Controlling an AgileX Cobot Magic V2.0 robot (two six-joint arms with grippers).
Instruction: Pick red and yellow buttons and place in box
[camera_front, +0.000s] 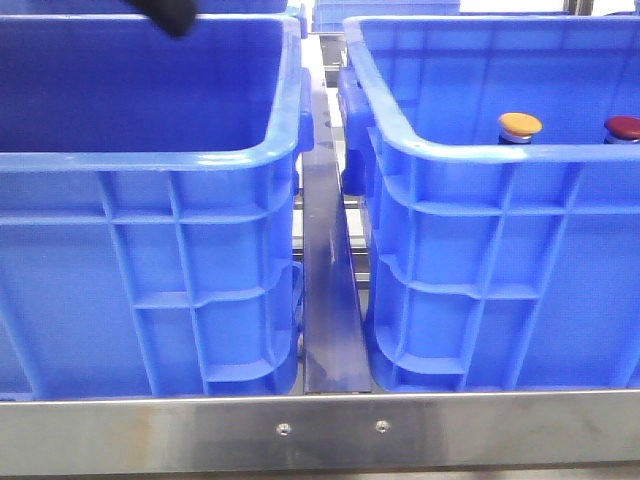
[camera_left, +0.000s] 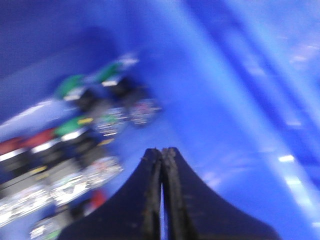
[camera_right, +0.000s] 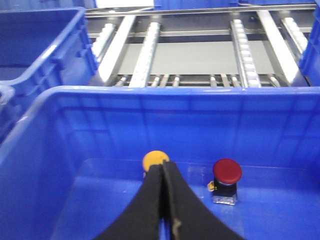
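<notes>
The yellow button (camera_front: 520, 125) and the red button (camera_front: 623, 127) stand upright inside the right blue box (camera_front: 470, 150), near its back wall. In the right wrist view my right gripper (camera_right: 163, 166) is shut and empty above this box. Its tips stand in front of the yellow button (camera_right: 154, 159), partly covering it. The red button (camera_right: 227, 172) stands apart beside it on a black body. My left gripper (camera_left: 161, 150) is shut and empty over the floor of the left blue crate (camera_front: 150, 160). That view is blurred.
A heap of green and red buttons (camera_left: 75, 145) lies in the left crate beside the left gripper. A dark part of the left arm (camera_front: 170, 15) shows above that crate. A steel rail (camera_front: 325, 300) runs between the crates. Roller tracks (camera_right: 200, 45) lie beyond.
</notes>
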